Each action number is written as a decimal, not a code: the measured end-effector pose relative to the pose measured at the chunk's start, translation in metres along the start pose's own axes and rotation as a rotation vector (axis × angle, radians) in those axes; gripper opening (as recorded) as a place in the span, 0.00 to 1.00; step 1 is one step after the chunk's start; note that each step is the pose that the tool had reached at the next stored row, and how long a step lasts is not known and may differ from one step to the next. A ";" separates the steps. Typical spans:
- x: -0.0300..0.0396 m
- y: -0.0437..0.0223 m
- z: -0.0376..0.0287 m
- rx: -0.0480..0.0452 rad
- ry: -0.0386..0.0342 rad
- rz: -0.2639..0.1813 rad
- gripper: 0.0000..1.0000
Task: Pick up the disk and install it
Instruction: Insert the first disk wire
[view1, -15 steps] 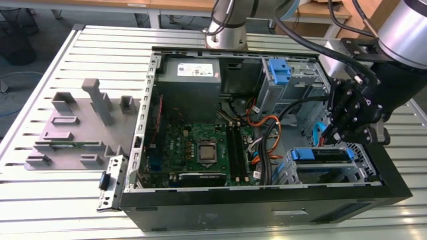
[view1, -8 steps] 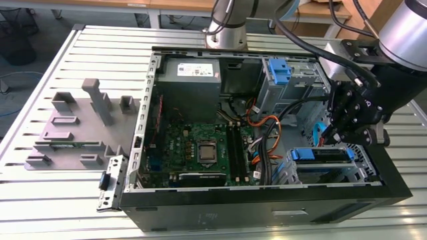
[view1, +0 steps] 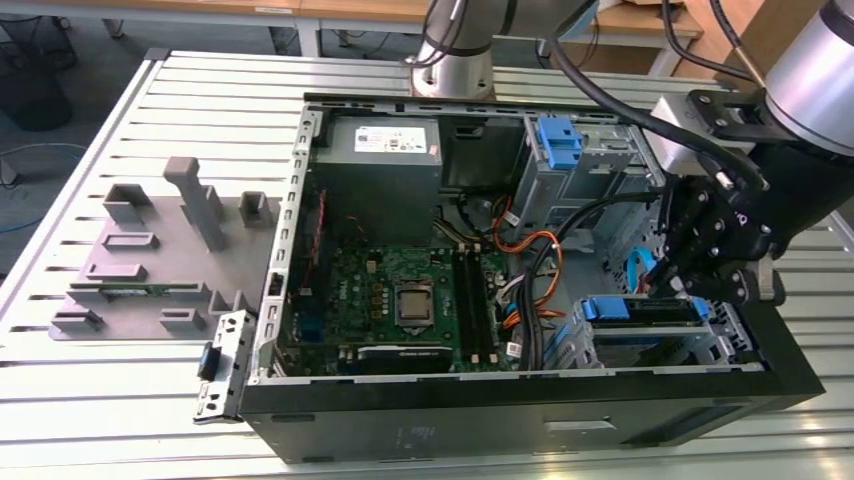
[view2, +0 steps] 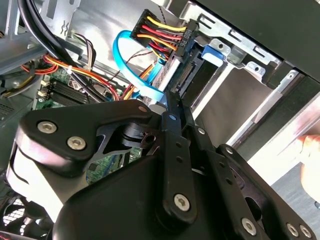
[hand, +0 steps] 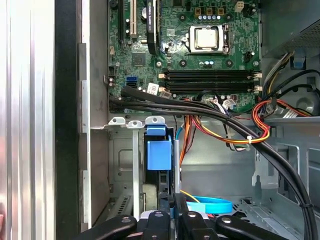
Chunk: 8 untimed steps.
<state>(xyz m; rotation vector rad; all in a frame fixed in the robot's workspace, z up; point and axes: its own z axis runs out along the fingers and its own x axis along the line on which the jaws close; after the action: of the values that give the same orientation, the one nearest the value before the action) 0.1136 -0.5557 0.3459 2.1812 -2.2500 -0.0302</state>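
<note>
Inside case drive bay, disk (view1: 641, 310) seated, mostly hidden; gripper (view1: 694, 285) beside it, jaw state unclear.

The exterior view looks down from high and well back onto the open computer case (view1: 534, 390) lying on the slatted table (view1: 80, 420), the arm (view1: 814, 60) entering at the exterior view's right. The first wrist view looks along the gripper (hand: 172, 217) into the case, motherboard (hand: 200, 45) beyond. The second wrist view sits close behind the gripper linkage (view2: 170, 165) (very near), facing the drive bay (view2: 220, 60). All three share the case interior.
</note>
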 end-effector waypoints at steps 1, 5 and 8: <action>0.0008 0.0000 0.0002 0.0000 -0.0026 0.000 0.16; 0.0031 -0.0001 0.0011 0.0008 -0.0252 -0.002 0.16; 0.0053 -0.0002 0.0018 0.0015 -0.0364 -0.003 0.16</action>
<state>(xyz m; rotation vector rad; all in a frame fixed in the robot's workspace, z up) 0.1136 -0.5610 0.3440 2.2032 -2.2658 -0.0689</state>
